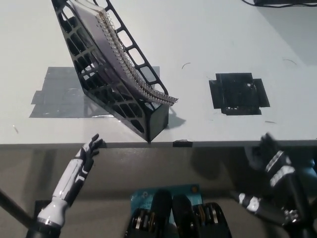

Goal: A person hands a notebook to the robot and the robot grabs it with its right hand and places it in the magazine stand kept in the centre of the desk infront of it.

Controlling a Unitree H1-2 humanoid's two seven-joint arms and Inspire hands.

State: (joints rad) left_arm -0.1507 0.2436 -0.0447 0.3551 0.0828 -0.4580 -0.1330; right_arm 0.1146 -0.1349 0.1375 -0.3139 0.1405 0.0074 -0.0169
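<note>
The spiral-bound notebook (106,42) sits inside the black lattice magazine stand (121,96), its wire coil running along the open top and its lower corner jutting past the stand's front end. The stand rests on the white desk (208,44), partly over grey tape (57,94). The black right hand (275,161) is below the desk edge, holding nothing, fingers loosely apart. The white left hand (84,158) reaches up near the edge, released, fingers extended. A black tape patch (238,93) lies to the right
</note>
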